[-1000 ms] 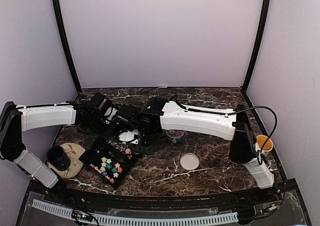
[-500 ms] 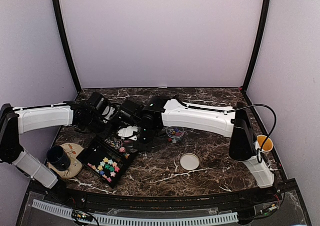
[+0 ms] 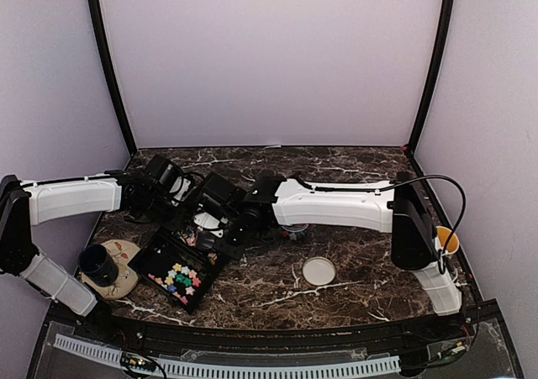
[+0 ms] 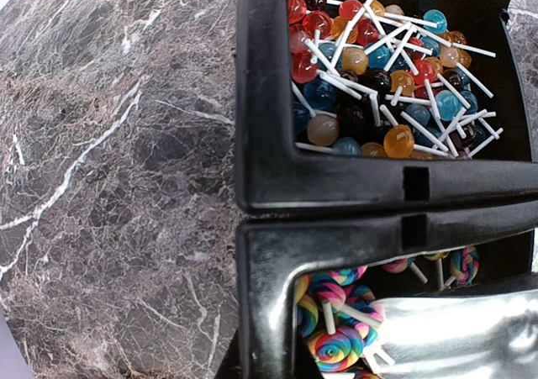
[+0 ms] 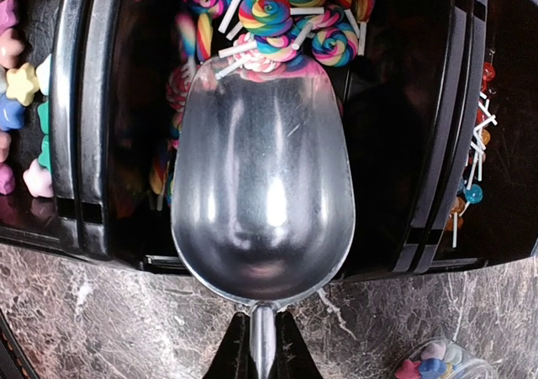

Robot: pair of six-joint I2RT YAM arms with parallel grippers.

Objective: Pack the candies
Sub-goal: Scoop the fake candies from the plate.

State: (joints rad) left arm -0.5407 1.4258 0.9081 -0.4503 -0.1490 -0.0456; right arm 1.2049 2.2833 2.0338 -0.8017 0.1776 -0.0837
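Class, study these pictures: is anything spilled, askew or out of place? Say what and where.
Nothing looks spilled. The black tray sits at a slant on the table, not square to its near edge, and a white round lid lies alone on the marble.

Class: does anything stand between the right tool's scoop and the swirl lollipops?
Nothing visible does. The scoop, held in the right tool, lies inside their tray compartment, its lip at the swirl lollipops.

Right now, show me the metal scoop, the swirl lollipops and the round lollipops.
metal scoop (image 5: 262,202): right wrist view, bowl's middle.
swirl lollipops (image 5: 265,11): right wrist view, one rainbow disc.
round lollipops (image 4: 398,140): left wrist view, orange ball.
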